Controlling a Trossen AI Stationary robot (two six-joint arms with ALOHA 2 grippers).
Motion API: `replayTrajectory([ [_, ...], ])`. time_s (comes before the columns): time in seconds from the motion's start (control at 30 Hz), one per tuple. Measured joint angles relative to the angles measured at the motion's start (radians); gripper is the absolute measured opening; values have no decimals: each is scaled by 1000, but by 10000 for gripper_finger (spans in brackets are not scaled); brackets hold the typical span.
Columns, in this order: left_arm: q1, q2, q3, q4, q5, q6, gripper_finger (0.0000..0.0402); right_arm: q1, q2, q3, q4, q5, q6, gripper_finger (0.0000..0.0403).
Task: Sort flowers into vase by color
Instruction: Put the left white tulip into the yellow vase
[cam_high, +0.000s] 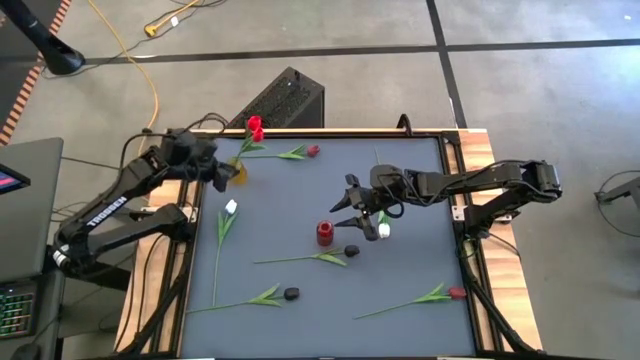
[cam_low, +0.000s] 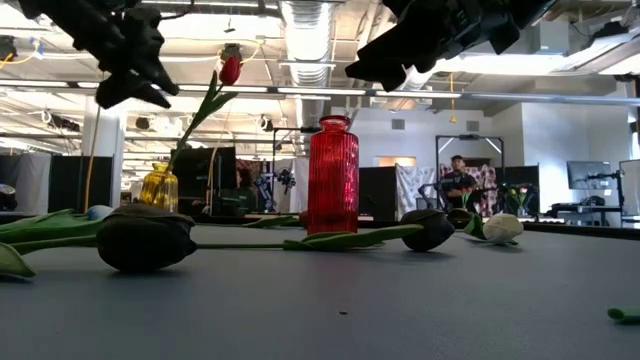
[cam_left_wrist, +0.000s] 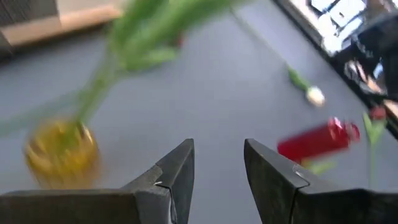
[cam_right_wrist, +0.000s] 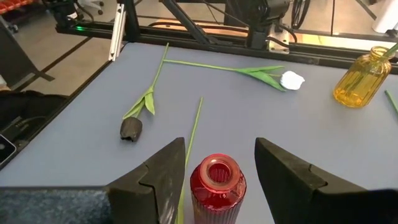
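Red tulips (cam_high: 255, 127) stand with their stems in a yellow vase (cam_high: 239, 172) at the far left. My left gripper (cam_left_wrist: 219, 168) hangs open just beside that vase (cam_left_wrist: 62, 149), with nothing between its fingers. A red vase (cam_high: 324, 233) stands mid-table. My right gripper (cam_right_wrist: 216, 155) hovers open above and just behind the red vase (cam_right_wrist: 216, 183), clear of it. Lying flat on the table are a red tulip (cam_high: 312, 151), white tulips (cam_high: 231, 207) (cam_high: 384, 230), black tulips (cam_high: 351, 251) (cam_high: 291, 293) and another red tulip (cam_high: 457, 293).
A black metal frame (cam_high: 455, 165) borders the table. Stems of the lying flowers cross the near half of the table. Behind the far edge stands a black box (cam_high: 285, 100). In the low view a person (cam_low: 457, 180) is far off in the room.
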Motion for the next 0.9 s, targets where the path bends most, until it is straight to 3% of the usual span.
replayTrajectory([
  [0.27,-153,0,0,-188,5,-150,128,0,0,0,0,0,22,218],
  [0.57,-439,35,0,-335,-194,-426,128,2,0,0,0,0,34,218],
  [0.9,-696,265,0,-303,-254,-623,128,2,0,0,0,0,26,218],
])
